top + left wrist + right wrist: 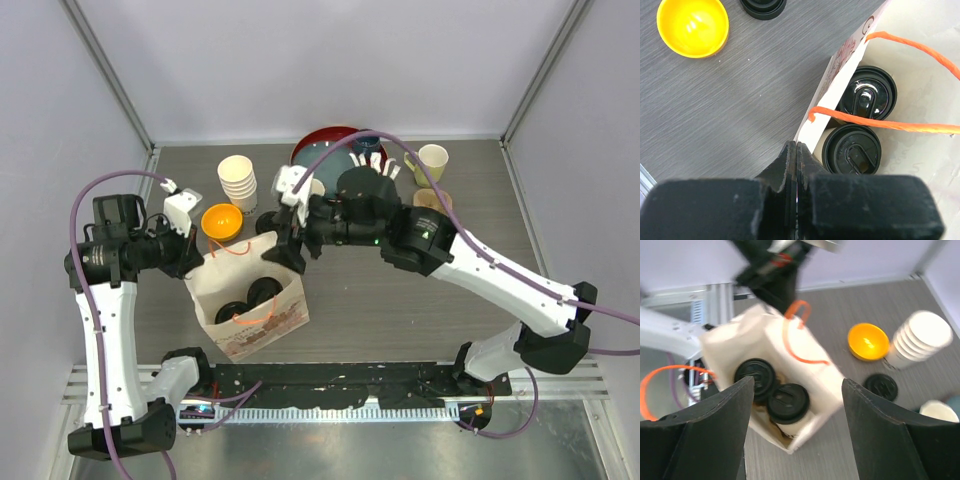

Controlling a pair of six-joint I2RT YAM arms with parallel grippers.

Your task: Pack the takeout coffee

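Inside the paper bag (268, 328), left of desk centre, both takeout coffees stand upright, pressed close together: first coffee cup (866, 93) and second coffee cup (852, 150). Black sip lids are on both, and only a sliver of cream wall shows under them. The bag is open at the top, with its printed wall facing the arm bases. Orange twine handles (900, 126) loop over the opening, and one strand crosses above the cups in the left wrist view.

Left end effector (796, 147) is closed tight, pinching the bag's rim on its left side; the paper edge runs straight into the fingertips. Right end effector (286, 250) hangs over the bag's far rim with jaws spread wide and nothing between them. The right wrist view looks down past both fingers (715, 435) onto the two lids.

On the grey wood-grain desk (400, 290), an orange bowl (221, 221) sits open side up just behind the bag. A stack of paper cups (237, 180) is behind the bowl, with a loose black lid (881, 386) near both. A red round tray (318, 150) is at the back edge. A dark teal mug (367, 145) is at its right rim; whether it stands on the tray or beside it is not clear. A pale handled mug (432, 160) is further right.
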